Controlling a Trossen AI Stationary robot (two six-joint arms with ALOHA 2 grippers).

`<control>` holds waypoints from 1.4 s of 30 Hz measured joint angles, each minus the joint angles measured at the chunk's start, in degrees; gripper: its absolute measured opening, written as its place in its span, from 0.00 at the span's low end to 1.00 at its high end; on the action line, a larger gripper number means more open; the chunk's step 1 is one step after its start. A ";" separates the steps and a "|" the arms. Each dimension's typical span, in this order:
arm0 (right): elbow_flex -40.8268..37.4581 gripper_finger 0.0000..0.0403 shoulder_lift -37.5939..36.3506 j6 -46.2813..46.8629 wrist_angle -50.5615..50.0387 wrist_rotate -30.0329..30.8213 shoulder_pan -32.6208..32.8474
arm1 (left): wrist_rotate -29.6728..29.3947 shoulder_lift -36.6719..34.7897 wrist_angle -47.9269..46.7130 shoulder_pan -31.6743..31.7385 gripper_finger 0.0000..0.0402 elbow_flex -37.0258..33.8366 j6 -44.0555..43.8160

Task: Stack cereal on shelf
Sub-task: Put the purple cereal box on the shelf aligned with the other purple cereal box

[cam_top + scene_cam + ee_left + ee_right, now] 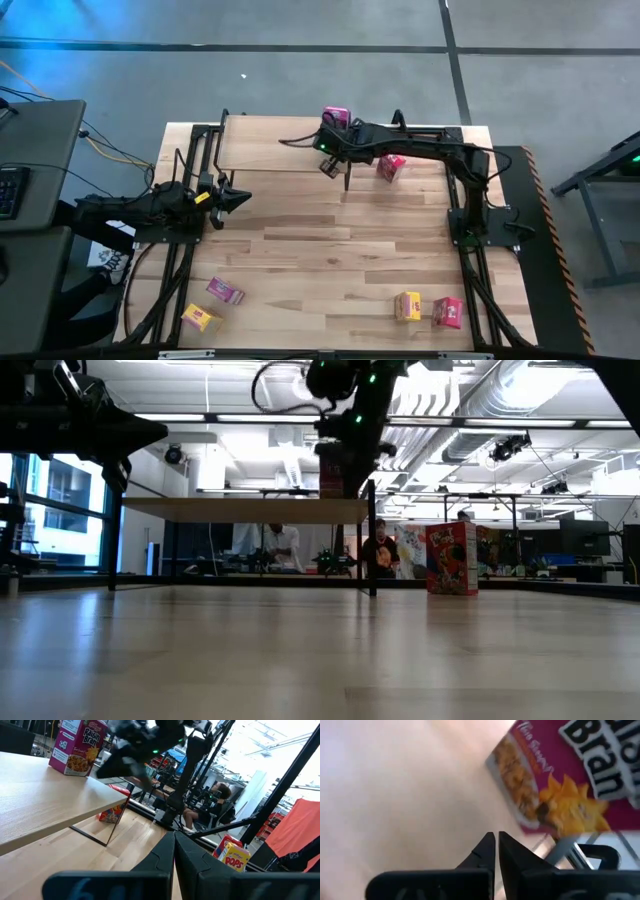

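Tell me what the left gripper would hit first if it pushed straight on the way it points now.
Probably nothing close. The shut left gripper points across open tabletop, passing beside the shelf corner; the right arm stands farther along that line, though depth is unclear.

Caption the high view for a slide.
Right pincer, shut and empty, beside the shelf bearing one pink cereal box; left pincer shut.
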 joint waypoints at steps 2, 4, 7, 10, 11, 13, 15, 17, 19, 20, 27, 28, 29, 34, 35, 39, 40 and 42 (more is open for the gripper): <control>-0.01 0.00 -2.23 -0.77 -1.51 -2.15 0.58 | -0.01 0.00 0.01 0.00 0.01 0.00 0.02; -0.51 0.00 -4.97 -1.83 -2.43 -6.25 0.88 | -0.01 0.00 -0.01 0.00 0.01 0.00 0.00; -6.22 0.00 -11.05 -2.88 0.11 -12.79 1.01 | -0.01 0.00 -0.01 0.00 0.01 -0.01 0.00; -17.83 0.00 -19.59 0.56 8.67 -19.84 1.14 | -0.01 0.00 -0.01 0.00 0.01 0.00 0.01; -22.51 0.00 -22.81 2.56 13.05 -22.06 1.36 | -0.01 0.00 -0.02 0.00 0.01 0.00 0.00; -31.61 0.00 -29.23 7.23 24.25 -25.51 1.97 | -0.01 0.00 -0.01 0.00 0.01 0.00 0.00; -40.52 0.00 -35.37 11.65 37.84 -26.54 3.11 | -0.01 0.02 -0.03 0.00 0.01 0.00 0.02; -48.62 0.00 -40.58 15.20 51.58 -26.78 4.29 | -0.01 0.01 -0.01 0.00 0.01 0.00 0.01; -55.81 0.00 -44.75 18.21 64.47 -26.06 5.47 | -0.01 0.02 0.12 0.00 0.01 -0.01 0.01; -59.08 0.00 -46.56 19.06 70.47 -25.73 5.95 | -0.05 0.02 0.52 0.00 0.01 -0.02 0.00; -73.75 0.02 -53.27 22.80 89.99 -24.62 6.73 | -0.65 -0.07 1.82 0.02 0.01 -0.02 0.00; -74.55 0.04 -53.86 22.86 89.68 -24.67 6.69 | -0.65 -0.04 1.79 0.02 0.01 -0.02 0.00; -75.00 0.06 -54.14 22.84 89.50 -25.05 6.67 | -0.66 -0.04 2.03 0.02 0.01 -0.02 0.00; -75.36 0.26 -54.43 26.27 89.98 -26.19 6.69 | -3.15 -0.07 5.80 0.02 0.01 -0.02 -0.03; -75.31 0.32 -54.52 26.53 89.82 -26.71 6.69 | -3.92 -0.07 6.89 0.02 0.01 -0.02 -0.03; -74.32 0.50 -54.59 23.70 88.11 -28.45 6.69 | -4.54 -0.07 8.87 0.04 0.01 -0.02 0.00; -74.31 0.53 -54.59 23.12 87.44 -28.72 6.69 | -4.83 -0.07 8.87 0.04 0.01 -0.02 -0.01; -74.31 0.57 -54.57 23.05 86.23 -28.81 6.67 | -8.07 -0.07 8.95 0.02 0.01 -0.02 -2.03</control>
